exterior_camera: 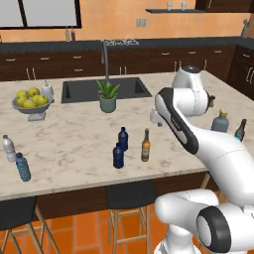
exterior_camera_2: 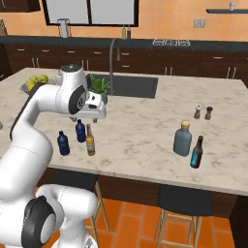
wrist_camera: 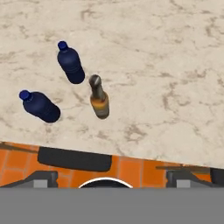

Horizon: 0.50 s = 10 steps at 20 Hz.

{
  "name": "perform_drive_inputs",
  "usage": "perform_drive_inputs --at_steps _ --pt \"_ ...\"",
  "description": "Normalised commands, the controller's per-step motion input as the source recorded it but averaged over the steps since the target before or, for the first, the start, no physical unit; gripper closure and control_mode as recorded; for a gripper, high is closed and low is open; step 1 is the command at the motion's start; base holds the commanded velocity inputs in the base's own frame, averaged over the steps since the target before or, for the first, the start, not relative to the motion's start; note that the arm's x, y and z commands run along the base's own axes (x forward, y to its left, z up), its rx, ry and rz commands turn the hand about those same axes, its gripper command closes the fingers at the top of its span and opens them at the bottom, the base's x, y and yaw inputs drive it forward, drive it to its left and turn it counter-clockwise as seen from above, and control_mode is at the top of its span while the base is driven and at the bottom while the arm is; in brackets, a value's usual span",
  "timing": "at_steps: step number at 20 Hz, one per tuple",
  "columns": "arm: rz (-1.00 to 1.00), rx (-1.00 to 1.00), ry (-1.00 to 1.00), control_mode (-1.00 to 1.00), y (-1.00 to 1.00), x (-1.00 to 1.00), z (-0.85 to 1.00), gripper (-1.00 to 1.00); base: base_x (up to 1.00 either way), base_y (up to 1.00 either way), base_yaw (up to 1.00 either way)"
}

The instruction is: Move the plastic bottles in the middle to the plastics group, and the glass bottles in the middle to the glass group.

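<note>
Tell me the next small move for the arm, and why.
Probably lower the open pincer onto the amber beer bottle. It holds nothing and hangs above the counter edge, and that bottle stands upright nearest below it, beside two navy bottles that are not yet sorted.

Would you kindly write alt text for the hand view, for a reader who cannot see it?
Seen from above, two navy plastic bottles and an amber glass bottle stand close together on a marble counter, near its front edge, with orange floor tiles beyond it.
</note>
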Motion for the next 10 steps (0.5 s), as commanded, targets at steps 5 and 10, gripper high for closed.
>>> perform_drive_inputs --at_steps 5,10 --pt "0.05 0.0 -0.03 -1.0 0.05 0.28 -0.3 -1.0 0.0 0.0 0.0" --pt "0.03 0.0 -0.02 -1.0 0.14 0.25 -0.38 -1.0 0.0 0.0 0.0"
